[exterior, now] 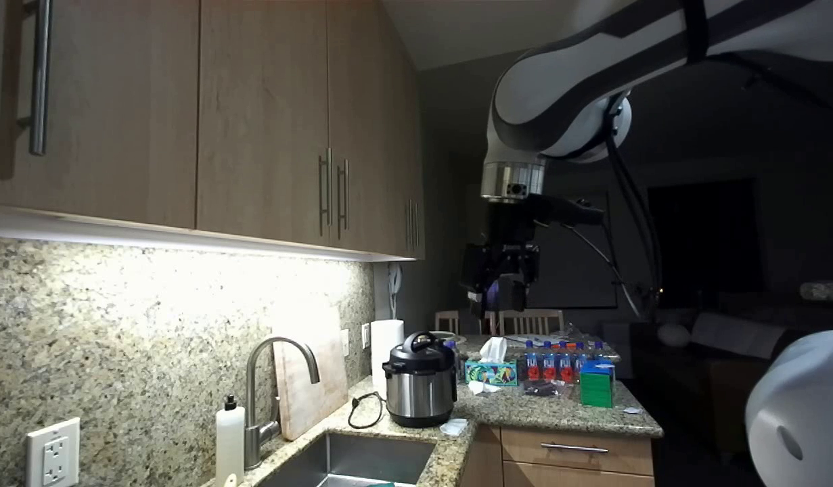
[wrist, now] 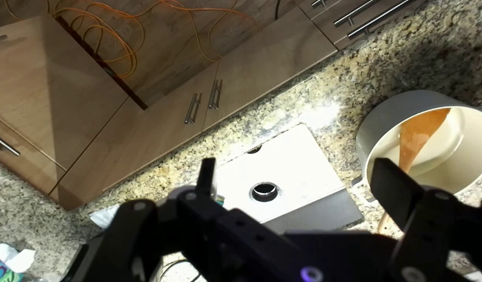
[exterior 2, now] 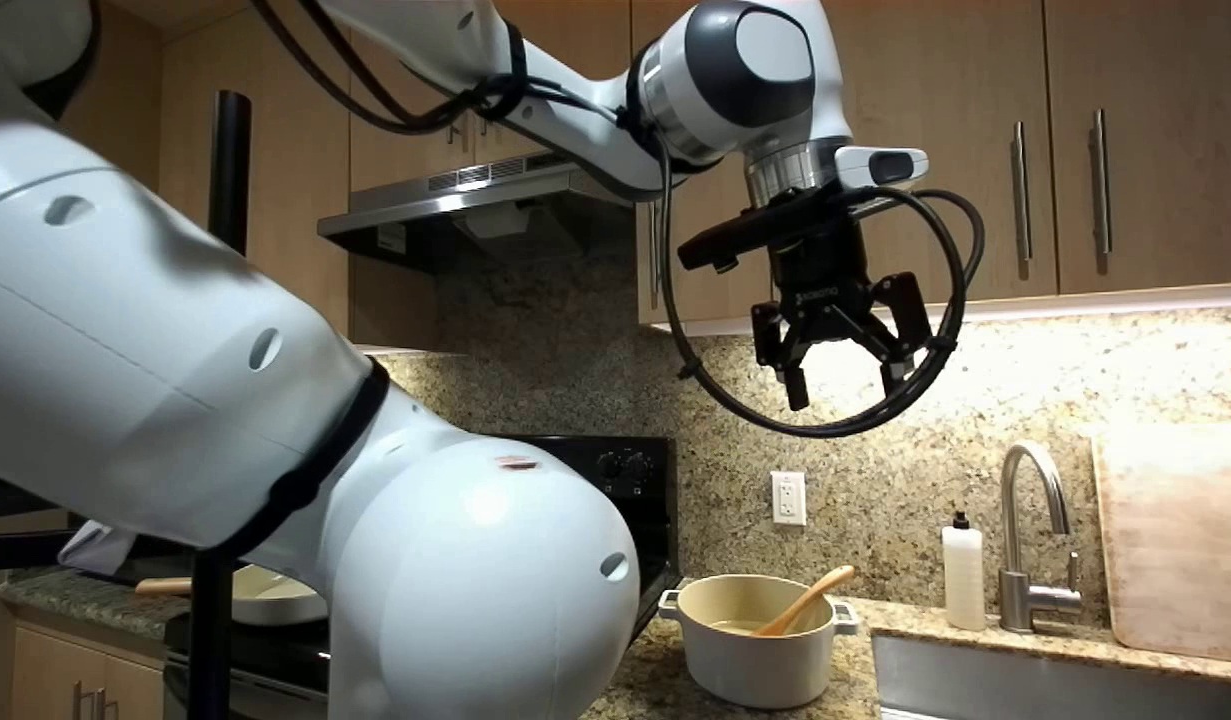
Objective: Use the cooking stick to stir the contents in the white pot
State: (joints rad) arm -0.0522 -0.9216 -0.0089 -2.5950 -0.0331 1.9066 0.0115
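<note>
The white pot (exterior 2: 755,665) stands on the granite counter beside the sink in an exterior view. The wooden cooking stick (exterior 2: 807,598) leans inside it, its handle resting over the rim toward the right. The wrist view shows the pot (wrist: 378,113) at the right, with the stick's broad end (wrist: 419,131) down inside and part of its handle hidden behind a finger. The pot's contents look pale and are hard to make out. My gripper (exterior 2: 845,388) is open and empty, pointing down, high above the counter and sink; it also shows in an exterior view (exterior: 499,297) and the wrist view (wrist: 295,176).
The sink (exterior 2: 1055,680) lies right of the pot, with a faucet (exterior 2: 1015,540) and soap bottle (exterior 2: 963,575) behind it. Upper cabinets (exterior 2: 935,150) are close behind the arm. A pressure cooker (exterior: 421,385) stands past the sink. A pan (exterior 2: 275,600) is on the stove.
</note>
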